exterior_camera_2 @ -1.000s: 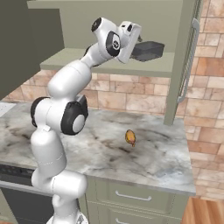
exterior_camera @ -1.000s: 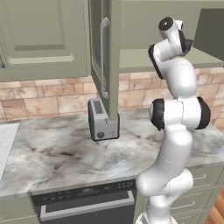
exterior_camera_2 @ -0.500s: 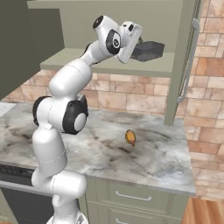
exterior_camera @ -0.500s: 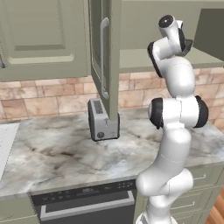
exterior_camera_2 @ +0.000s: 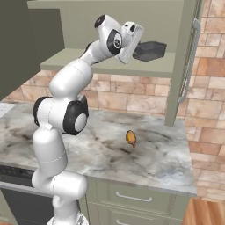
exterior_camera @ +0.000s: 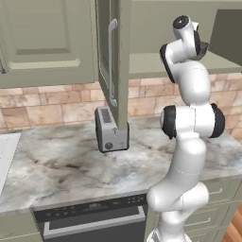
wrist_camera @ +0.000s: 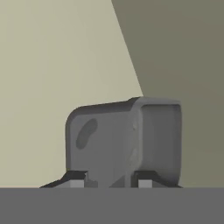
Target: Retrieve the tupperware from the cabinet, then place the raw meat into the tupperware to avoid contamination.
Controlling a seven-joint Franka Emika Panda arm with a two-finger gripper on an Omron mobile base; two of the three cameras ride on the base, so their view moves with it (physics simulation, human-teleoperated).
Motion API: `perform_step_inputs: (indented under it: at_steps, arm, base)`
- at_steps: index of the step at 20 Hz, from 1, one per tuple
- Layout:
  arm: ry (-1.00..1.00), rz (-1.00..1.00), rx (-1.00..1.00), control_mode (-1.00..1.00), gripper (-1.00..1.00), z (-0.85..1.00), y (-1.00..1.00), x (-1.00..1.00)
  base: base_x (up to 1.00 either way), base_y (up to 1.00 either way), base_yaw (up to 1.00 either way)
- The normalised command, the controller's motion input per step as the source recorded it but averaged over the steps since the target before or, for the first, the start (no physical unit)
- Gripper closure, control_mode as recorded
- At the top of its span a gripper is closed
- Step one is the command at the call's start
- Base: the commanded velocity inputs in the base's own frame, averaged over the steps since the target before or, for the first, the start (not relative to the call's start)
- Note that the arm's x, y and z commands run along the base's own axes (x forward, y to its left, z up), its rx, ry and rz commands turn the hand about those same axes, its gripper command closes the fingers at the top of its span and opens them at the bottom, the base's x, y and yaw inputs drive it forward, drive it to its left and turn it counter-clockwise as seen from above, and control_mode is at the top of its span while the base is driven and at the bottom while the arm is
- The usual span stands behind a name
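While the arm is reaching way up with its elbow folded back over the base, the gripper (exterior_camera_2: 139,49) is poking into the open cabinet (exterior_camera_2: 132,17) at shelf height. In the hand view the fingertips (wrist_camera: 77,180) are sitting on either side of the near wall of the tupperware (wrist_camera: 124,138), closing onto it; I can't tell if they're gripping it firmly yet. Compared with a second ago, the jaws are standing noticeably narrower, and the arm is barely shifting otherwise.

The tupperware is sitting on the cabinet's inner shelf (exterior_camera_2: 110,66), near the front lip, at about 2 o'clock from the arm's shoulder in the right base view. The open door (exterior_camera_2: 186,61) is hanging just to the box's 3 o'clock, so room is tight on that side. The raw meat (exterior_camera_2: 131,138) is lying on the worktop (exterior_camera_2: 154,162) with lots of bare marble around it. The toaster (exterior_camera: 111,135) is standing by the other door (exterior_camera: 113,61), well apart from everything.
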Motion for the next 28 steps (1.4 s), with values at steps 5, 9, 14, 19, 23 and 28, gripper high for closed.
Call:
perform_step_inputs:
  at_steps: [5,9,14,19,23,28]
  arm:
    - [0.0,0.0,0.02,-1.0,1.0,-0.13,0.0,0.0]
    - [0.0,0.0,0.0,-1.0,1.0,-0.08,0.0,0.02]
    - [0.0,0.0,0.0,-1.0,1.0,-0.01,0.09,0.01]
    - [-0.06,-0.01,-0.04,-1.0,1.0,0.09,0.22,-0.03]
    - [-0.05,-0.01,-0.02,-1.0,1.0,0.04,0.16,-0.01]
    - [0.0,0.0,0.0,-1.0,1.0,0.0,0.05,0.0]
  base:
    - [0.0,0.0,0.0]
    - [0.0,0.0,0.0]
    - [0.0,0.0,0.0]
    - [0.0,0.0,0.0]
    - [0.0,0.0,0.0]
    - [0.0,0.0,0.0]
